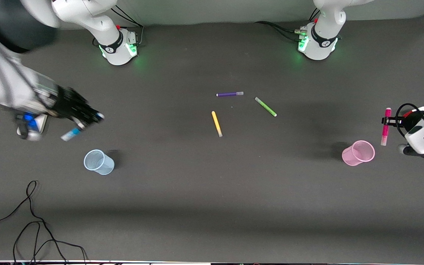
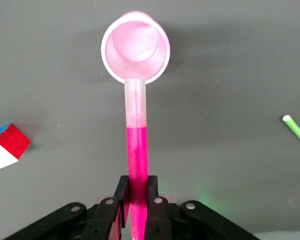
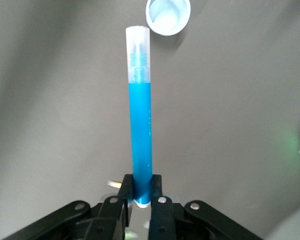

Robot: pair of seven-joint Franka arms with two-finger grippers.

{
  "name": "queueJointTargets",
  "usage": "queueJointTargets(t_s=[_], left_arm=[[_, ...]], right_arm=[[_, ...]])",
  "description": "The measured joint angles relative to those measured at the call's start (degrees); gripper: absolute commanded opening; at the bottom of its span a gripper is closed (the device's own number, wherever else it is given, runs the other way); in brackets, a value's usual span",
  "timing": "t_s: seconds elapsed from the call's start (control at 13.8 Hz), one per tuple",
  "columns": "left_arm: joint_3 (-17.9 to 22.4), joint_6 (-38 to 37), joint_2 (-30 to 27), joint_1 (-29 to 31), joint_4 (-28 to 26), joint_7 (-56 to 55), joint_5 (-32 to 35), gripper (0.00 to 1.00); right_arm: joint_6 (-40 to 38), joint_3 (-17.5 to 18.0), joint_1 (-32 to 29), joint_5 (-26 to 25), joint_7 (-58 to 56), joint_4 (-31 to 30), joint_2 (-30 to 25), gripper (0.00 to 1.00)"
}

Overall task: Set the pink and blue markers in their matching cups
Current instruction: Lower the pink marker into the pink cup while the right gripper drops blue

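My left gripper (image 1: 384, 120) is shut on the hot pink marker (image 1: 385, 127), held in the air beside the light pink cup (image 1: 358, 153), toward the left arm's end of the table. In the left wrist view the pink marker (image 2: 136, 145) points its pale cap at the pink cup's (image 2: 135, 54) rim. My right gripper (image 1: 87, 123) is shut on the bright blue marker (image 1: 71, 134), up in the air beside the pale blue cup (image 1: 98, 162). In the right wrist view the blue marker (image 3: 140, 120) points toward the blue cup (image 3: 168, 15); the gripper (image 3: 142, 192) clamps its end.
A purple pen (image 1: 229, 94), a green pen (image 1: 265, 106) and a yellow pen (image 1: 216, 123) lie mid-table. A black cable (image 1: 31, 224) loops at the near corner on the right arm's end. A red, white and blue block (image 2: 7, 146) lies near the pink cup.
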Motion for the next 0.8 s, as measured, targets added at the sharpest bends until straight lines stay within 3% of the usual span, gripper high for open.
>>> queueJointTargets(t_s=[0.43,0.58,0.8], left_arm=[[-0.2,-5.0,10.2,-0.1,7.5,-6.1,1.5,0.0],[-0.4,-6.0,13.4,-0.4,9.2,-6.9,3.0,0.0],[-0.5,-6.4,16.9,-0.9,10.6,-7.2,3.5,0.0]], right_arm=[[-2.9,0.6,-12.7,0.7,-30.4,-5.0,0.6,0.0],[-2.8,6.8,-20.1,1.5,-35.8,-6.3,2.0,0.0],[-2.1,21.8,-34.9,1.6,-40.2,-7.5,5.4,0.0]])
